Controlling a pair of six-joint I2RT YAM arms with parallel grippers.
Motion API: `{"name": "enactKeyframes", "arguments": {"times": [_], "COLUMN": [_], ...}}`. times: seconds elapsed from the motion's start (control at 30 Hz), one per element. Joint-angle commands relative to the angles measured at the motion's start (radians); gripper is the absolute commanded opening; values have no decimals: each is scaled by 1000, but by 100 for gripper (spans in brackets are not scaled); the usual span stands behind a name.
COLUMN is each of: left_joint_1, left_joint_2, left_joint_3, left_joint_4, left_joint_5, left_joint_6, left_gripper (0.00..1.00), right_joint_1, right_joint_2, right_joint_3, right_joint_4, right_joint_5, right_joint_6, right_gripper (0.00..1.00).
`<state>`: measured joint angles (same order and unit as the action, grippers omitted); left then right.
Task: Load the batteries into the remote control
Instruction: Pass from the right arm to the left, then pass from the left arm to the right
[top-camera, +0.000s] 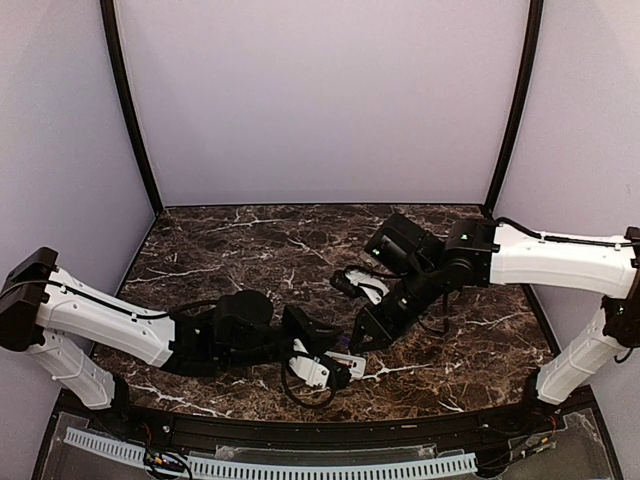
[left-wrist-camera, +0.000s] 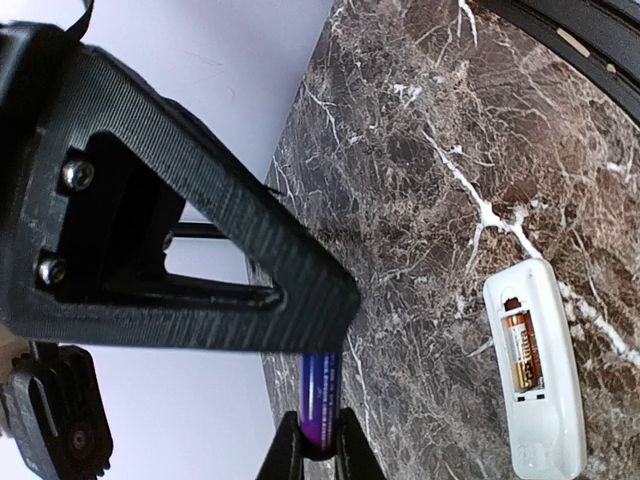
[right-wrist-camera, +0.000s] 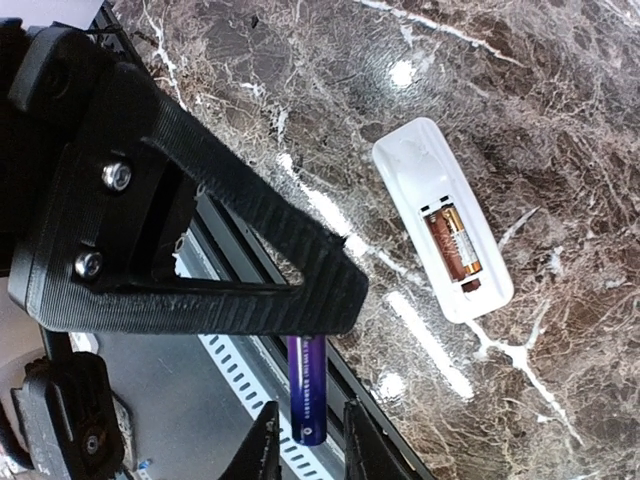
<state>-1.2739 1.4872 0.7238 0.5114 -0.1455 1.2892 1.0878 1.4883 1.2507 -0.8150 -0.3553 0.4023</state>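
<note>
The white remote control (left-wrist-camera: 540, 420) (right-wrist-camera: 415, 165) lies back-up on the marble, and one copper-brown battery (left-wrist-camera: 522, 350) (right-wrist-camera: 452, 243) sits in its open bay. A purple battery (left-wrist-camera: 322, 395) (right-wrist-camera: 307, 385) hangs in the air between the two arms, its upper end hidden behind a broad black finger. My left gripper (left-wrist-camera: 320, 448) is shut on the purple battery's lower end. My right gripper (right-wrist-camera: 307, 440) stands slightly open, with a gap on each side of that battery. In the top view both grippers, left (top-camera: 335, 372) and right (top-camera: 362, 340), meet near the table's front middle.
The dark marble table (top-camera: 250, 240) is walled on three sides. A black rail and a white slotted cable duct (right-wrist-camera: 235, 385) (top-camera: 300, 466) run along the near edge, right below the grippers.
</note>
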Motion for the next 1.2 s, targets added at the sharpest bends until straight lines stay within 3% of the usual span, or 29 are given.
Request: {"name": "enactKeyframes", "arguments": {"times": [0.0, 0.2, 0.37, 0.57, 0.63, 0.87, 1.17], "left_joint_1": [-14, -12, -12, -1, 1, 10, 26], "left_joint_2": [-36, -98, -136, -133, -127, -109, -105], "left_joint_3": [1, 47, 98, 127, 133, 139, 141], "left_joint_4": [17, -167, -331, -365, -367, -357, -350], "left_joint_5": [-35, -28, 10, -24, -20, -10, -5], "left_joint_6": [-147, -491, -692, -766, -769, -761, -756], "left_gripper": [0, 0, 0, 0, 0, 0, 0], "right_joint_1": [4, -17, -16, -12, -7, -2, -1], "right_joint_2": [-49, -178, -254, -248, -234, -215, -207], "right_joint_3": [36, -36, -141, -221, -226, -273, -292], "right_joint_4": [54, 144, 328, 441, 470, 564, 549], "right_joint_5": [67, 143, 82, 72, 71, 50, 35], "right_joint_6": [20, 101, 188, 272, 284, 318, 324], "right_gripper": [29, 59, 61, 61, 60, 31, 28]}}
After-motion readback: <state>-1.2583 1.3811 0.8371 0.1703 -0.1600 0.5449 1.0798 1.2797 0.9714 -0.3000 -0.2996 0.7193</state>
